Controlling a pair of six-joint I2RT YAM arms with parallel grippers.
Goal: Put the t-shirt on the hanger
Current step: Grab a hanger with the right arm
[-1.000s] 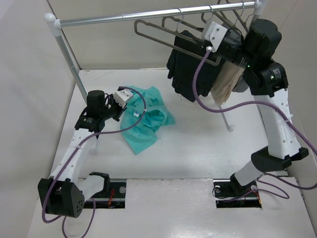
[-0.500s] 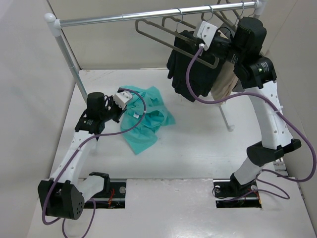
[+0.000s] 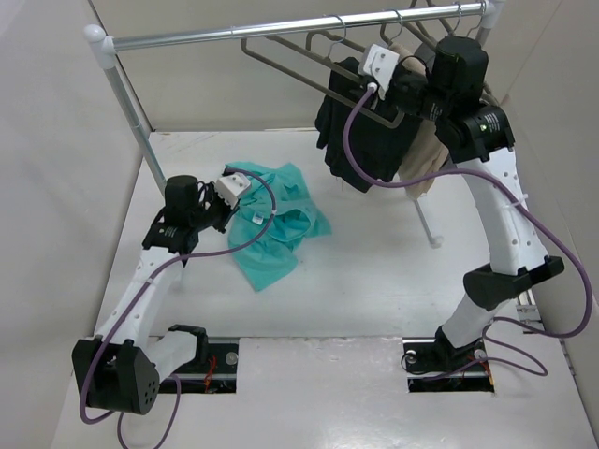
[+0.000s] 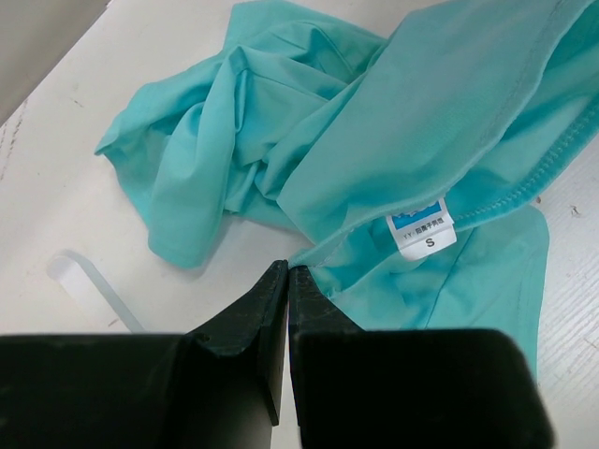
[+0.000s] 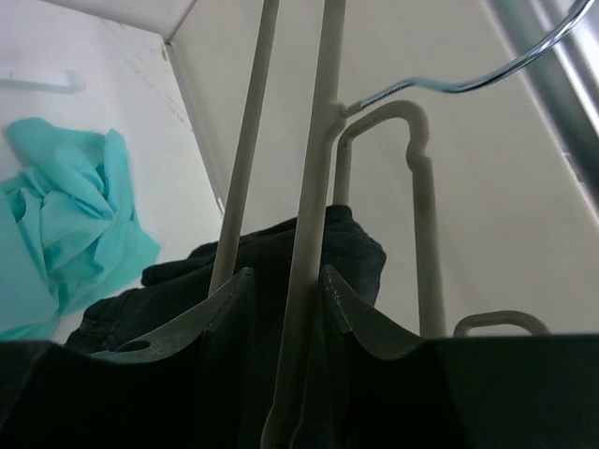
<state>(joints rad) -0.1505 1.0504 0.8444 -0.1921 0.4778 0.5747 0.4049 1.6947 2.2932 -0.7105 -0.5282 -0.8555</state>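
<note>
The soft teal cloth t-shirt (image 3: 277, 227) lies crumpled on the white worktop (image 3: 374, 271) at the left, its small white neck label (image 4: 420, 227) facing up beside the collar seam. It looks light, limp and a little slippery, so it will likely sag and bunch when lifted. The stitched collar near the label seems the firmest place to take hold of it and spread it. The left gripper (image 4: 285, 277) has its jaws pressed together at the shirt's near edge; whether a fold is nipped between them I cannot tell. The right gripper (image 5: 288, 281) is up at the silver rail (image 3: 234, 35), its jaws still partly open around a bar of the slim grey-taupe hanger (image 3: 281, 59), which hangs by its wire hook. Just beside it hang a black garment (image 3: 360, 131) and a tan garment (image 3: 421, 157), which crowd the hanger and could snag it as it comes away.
</note>
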